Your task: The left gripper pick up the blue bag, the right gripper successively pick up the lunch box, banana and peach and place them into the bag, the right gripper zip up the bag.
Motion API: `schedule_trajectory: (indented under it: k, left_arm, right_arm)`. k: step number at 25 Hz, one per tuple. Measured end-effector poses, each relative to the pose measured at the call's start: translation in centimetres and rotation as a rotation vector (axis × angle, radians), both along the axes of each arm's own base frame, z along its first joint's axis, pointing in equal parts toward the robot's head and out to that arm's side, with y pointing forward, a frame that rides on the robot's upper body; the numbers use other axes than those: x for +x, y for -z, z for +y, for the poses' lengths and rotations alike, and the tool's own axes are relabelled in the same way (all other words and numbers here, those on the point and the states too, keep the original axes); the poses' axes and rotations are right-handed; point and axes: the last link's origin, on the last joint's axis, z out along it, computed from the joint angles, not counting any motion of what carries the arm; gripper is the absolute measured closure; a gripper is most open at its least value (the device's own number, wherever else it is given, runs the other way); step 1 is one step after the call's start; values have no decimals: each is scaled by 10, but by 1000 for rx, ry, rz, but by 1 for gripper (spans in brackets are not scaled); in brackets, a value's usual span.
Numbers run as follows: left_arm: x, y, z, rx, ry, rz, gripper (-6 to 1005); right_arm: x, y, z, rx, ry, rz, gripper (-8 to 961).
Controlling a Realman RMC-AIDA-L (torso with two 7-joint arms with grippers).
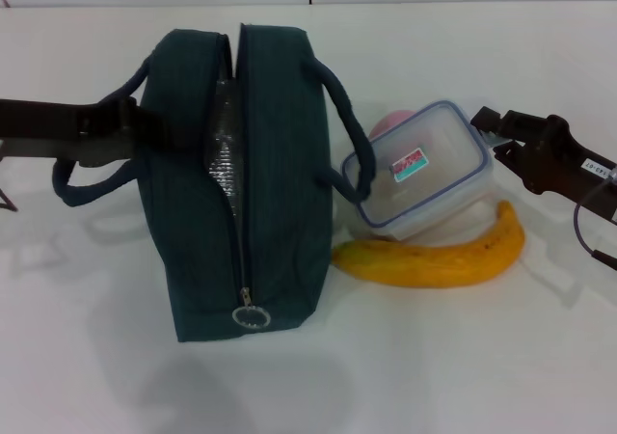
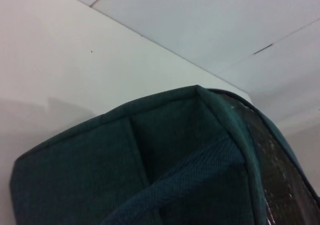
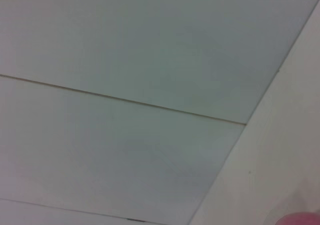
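The head camera looks forward and down from above the blue bag [image 1: 241,193], taking in the whole table [image 1: 463,357]. The left wrist camera sits right against that bag [image 2: 150,175], facing forward and down across it. The right wrist camera, beyond the bag, faces mostly wall.

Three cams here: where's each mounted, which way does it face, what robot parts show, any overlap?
Head view: on the robot's head, facing forward and down at the white table. Shows the blue bag, lunch box, banana and peach; left pincer at the bag's left handle, right pincer beside the lunch box.
Left wrist view: on the left wrist, close against the blue bag, wall behind; no robot parts visible.
Right wrist view: on the right wrist, facing wall panels; a pink sliver, probably the peach; no robot parts visible.
Shared: head and left wrist both show the bag.
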Motion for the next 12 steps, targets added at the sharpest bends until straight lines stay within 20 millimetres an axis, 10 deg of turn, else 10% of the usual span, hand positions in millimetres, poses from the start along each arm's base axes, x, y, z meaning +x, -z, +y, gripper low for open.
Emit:
schedule_trajectory:
  k: [12]
  left_arm:
    - [1, -5, -5, 13, 17, -47, 963]
  right_arm:
    - [-1, -6, -6, 23, 1, 71, 798]
